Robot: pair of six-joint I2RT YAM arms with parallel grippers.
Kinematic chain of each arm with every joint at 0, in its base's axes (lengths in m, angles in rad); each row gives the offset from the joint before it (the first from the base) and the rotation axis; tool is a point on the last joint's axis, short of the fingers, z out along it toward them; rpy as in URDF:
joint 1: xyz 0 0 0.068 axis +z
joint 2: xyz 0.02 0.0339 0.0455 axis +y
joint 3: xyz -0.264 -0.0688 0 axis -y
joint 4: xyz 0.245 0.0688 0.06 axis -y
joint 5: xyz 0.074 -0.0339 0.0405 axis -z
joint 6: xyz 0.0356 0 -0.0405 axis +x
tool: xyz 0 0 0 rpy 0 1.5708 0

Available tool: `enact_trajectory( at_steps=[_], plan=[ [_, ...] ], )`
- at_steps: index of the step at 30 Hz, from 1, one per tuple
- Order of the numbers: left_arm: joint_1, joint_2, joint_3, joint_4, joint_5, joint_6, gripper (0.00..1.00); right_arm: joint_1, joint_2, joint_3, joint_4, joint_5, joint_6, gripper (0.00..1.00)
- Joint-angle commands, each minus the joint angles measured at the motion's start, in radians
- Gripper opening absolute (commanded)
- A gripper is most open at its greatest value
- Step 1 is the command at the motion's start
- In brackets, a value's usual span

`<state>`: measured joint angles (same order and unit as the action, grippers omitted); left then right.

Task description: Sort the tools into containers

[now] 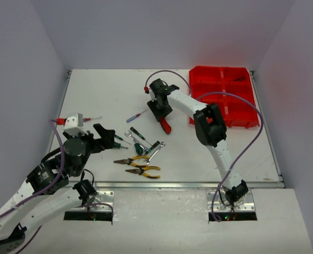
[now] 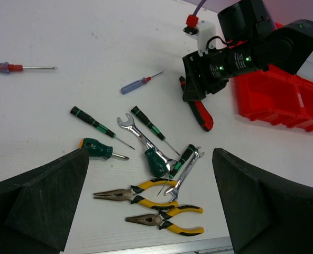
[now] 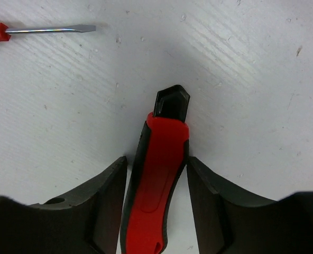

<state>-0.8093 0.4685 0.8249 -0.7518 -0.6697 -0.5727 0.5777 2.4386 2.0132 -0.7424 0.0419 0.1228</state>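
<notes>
R gripper (image 3: 156, 161) fingers (image 3: 106, 203) sat closest to the wrist cam, straddling the red-and-black utility knife (image 3: 159, 174). Pads were at or just off its sides; couldn't tell if actually clamped. Knife lay flat on the white table (image 3: 241, 79). In that view its long axis ran straight up-frame, black nose pointing away from the cam, rest of the body passing under the wrist. From the top cam the axis ran roughly near-far w/ a slight tilt, one red end poking out from under the gripper toward the near edge.

Just off the nose, up-left in the wrist view: thin blue-handled, red-collared flathead screwdriver (image 3: 51, 29), shaft crosswise to the knife, tip pointing frame-right.

Red bin tray (image 1: 223, 98) sat at the far R corner, near the knife but not touching.

Well apart, toward the near L: pile of yellow-handled pliers (image 2: 138, 193), silver wrenches (image 2: 140, 135) & green-handled screwdrivers (image 2: 95, 148).

L gripper (image 1: 106, 138) hung over the table beside that pile, jaws spread wide, holding nothing.
</notes>
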Motion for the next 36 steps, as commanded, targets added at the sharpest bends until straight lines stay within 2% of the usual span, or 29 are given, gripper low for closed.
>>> enact_trajectory(
  at_steps=[1, 3, 6, 8, 9, 12, 17, 23, 26, 32, 34, 35, 36],
  plan=[
    [0.007, 0.012, 0.013, 0.041, 0.011, 0.017, 1.00, -0.005, 0.039, -0.025, -0.024, -0.037, -0.014, 0.47],
    [0.007, 0.012, 0.013, 0.042, 0.012, 0.017, 1.00, -0.006, 0.028, -0.024, -0.028, -0.039, -0.012, 0.47],
    [0.007, 0.010, 0.013, 0.045, 0.015, 0.020, 1.00, -0.004, 0.022, -0.011, -0.046, -0.039, -0.014, 0.39],
    [0.007, 0.009, 0.013, 0.045, 0.016, 0.022, 1.00, -0.004, 0.018, -0.004, -0.052, -0.038, -0.014, 0.16],
    [0.007, 0.009, 0.013, 0.046, 0.018, 0.022, 1.00, -0.005, 0.016, -0.002, -0.051, -0.039, -0.012, 0.01],
    [0.007, 0.008, 0.011, 0.048, 0.020, 0.023, 1.00, -0.006, -0.025, -0.010, -0.026, -0.039, -0.001, 0.00],
    [0.007, 0.001, 0.011, 0.048, 0.018, 0.024, 1.00, -0.028, -0.194, 0.015, 0.015, -0.039, 0.021, 0.00],
    [0.007, -0.026, 0.010, 0.048, 0.015, 0.022, 1.00, -0.288, -0.359, 0.036, 0.170, -0.222, 0.232, 0.00],
    [0.007, -0.044, 0.011, 0.048, 0.015, 0.023, 1.00, -0.426, -0.378, 0.044, 0.259, -0.245, 0.374, 0.00],
    [0.007, -0.063, 0.005, 0.053, 0.014, 0.023, 1.00, -0.609, -0.366, 0.021, 0.434, 0.088, 0.657, 0.00],
    [0.007, -0.057, 0.005, 0.057, 0.019, 0.028, 1.00, -0.629, -0.343, 0.030, 0.455, 0.307, 0.720, 0.00],
    [0.007, -0.053, 0.005, 0.057, 0.021, 0.028, 1.00, -0.635, -0.342, 0.037, 0.457, 0.321, 0.746, 0.00],
    [0.007, -0.049, 0.004, 0.058, 0.023, 0.029, 1.00, -0.641, -0.322, 0.043, 0.468, 0.402, 0.775, 0.00]
  ],
)
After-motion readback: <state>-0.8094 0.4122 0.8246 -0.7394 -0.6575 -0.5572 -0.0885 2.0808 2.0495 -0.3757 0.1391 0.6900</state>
